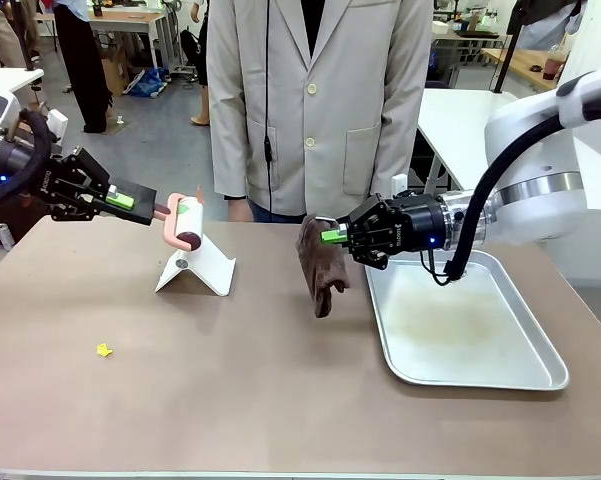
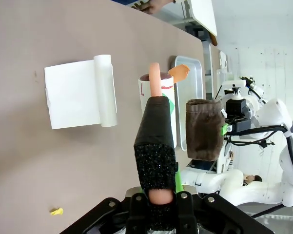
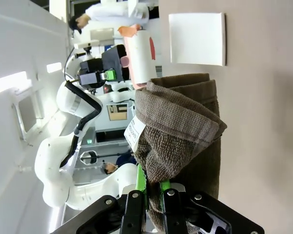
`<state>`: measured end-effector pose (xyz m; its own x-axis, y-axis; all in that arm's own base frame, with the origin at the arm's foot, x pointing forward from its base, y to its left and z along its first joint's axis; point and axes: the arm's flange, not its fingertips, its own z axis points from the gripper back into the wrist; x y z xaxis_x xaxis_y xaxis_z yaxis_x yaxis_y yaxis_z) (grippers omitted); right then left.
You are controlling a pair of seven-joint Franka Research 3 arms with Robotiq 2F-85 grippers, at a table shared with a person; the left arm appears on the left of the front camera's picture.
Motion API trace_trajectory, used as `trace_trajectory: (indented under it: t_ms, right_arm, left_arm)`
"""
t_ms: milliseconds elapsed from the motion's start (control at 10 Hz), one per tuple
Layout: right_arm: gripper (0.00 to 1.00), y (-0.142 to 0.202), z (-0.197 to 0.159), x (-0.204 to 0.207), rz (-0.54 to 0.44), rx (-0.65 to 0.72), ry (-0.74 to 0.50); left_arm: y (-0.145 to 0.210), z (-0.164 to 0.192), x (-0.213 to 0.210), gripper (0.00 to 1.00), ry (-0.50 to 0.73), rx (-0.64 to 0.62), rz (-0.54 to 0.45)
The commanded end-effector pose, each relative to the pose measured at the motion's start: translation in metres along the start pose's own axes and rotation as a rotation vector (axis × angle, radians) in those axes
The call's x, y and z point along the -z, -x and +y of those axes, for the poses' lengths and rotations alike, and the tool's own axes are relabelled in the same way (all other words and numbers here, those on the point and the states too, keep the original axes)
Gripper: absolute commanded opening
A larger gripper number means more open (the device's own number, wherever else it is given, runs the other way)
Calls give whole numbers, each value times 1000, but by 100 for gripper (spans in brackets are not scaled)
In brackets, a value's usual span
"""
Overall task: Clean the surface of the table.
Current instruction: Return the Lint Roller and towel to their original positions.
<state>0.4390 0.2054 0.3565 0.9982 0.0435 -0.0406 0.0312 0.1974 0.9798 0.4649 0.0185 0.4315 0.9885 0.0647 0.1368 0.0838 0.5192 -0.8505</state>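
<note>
Above the tabletop [image 1: 280, 390], both arms carry cleaning implements, and neither implement touches the surface. The left tool [image 1: 130, 201] is clamped on the pink handle of a lint roller [image 1: 185, 222], held over a white folded stand [image 1: 198, 270]. The right tool [image 1: 332, 236] is clamped on a brown cloth [image 1: 320, 264], which hangs at the left edge of the metal tray [image 1: 480, 375].

Step in hand, judged: implements are gripped and raised; cleaning has already begun. One yellow scrap [image 1: 104, 350] lies on the tabletop, well left of the tray and nearer the robot than the stand. The next move likely calls for lowering the roller onto the white stand and the cloth towards the table, and letting both go.

Materials:
- Tabletop: broad, flat, matte taupe-brown, smooth, spanning the whole foreground under the tray.
- Cloth: thick terry weave, limp, folded, with a white label [image 3: 133, 131].
- Roller: a rigid cylinder with a white wrap.
- Tray: shallow, rectangular, silver, with a faint stain on its floor.
- Stand: stiff white sheet, tent-shaped.
</note>
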Motion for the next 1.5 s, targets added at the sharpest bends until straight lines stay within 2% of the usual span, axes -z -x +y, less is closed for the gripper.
trace_trajectory:
  t_ms: [0, 100, 300, 400, 600, 800, 1100, 1400]
  right_arm:
    - [12, 3, 3, 3, 5, -8, 4]
    - [12, 0, 0, 0, 0, 0, 0]
    - [12, -12, -5, 22, -45, 54, 79]
    - [12, -19, -11, 27, -67, 71, 85]
    - [12, -27, -18, 37, -94, 85, 123]
    - [12, -32, -17, 47, -128, 91, 220]
    - [12, -43, -27, 59, -116, 118, 310]
    - [12, -48, -36, 63, -78, 141, 317]
  left_arm:
    - [3, -1, -3, 19, -13, 8, -1]
    - [0, 0, 0, 19, 0, 0, 0]
    - [-11, -18, 23, 19, -46, -35, 4]
    - [-19, -28, 35, 19, -72, -24, 56]
    - [-29, -41, 55, 19, -144, -12, 95]
    - [-41, -47, 75, 19, -225, -15, 131]
    - [-56, -46, 109, 19, -309, -28, 162]
    - [-65, -43, 132, 19, -407, -26, 163]
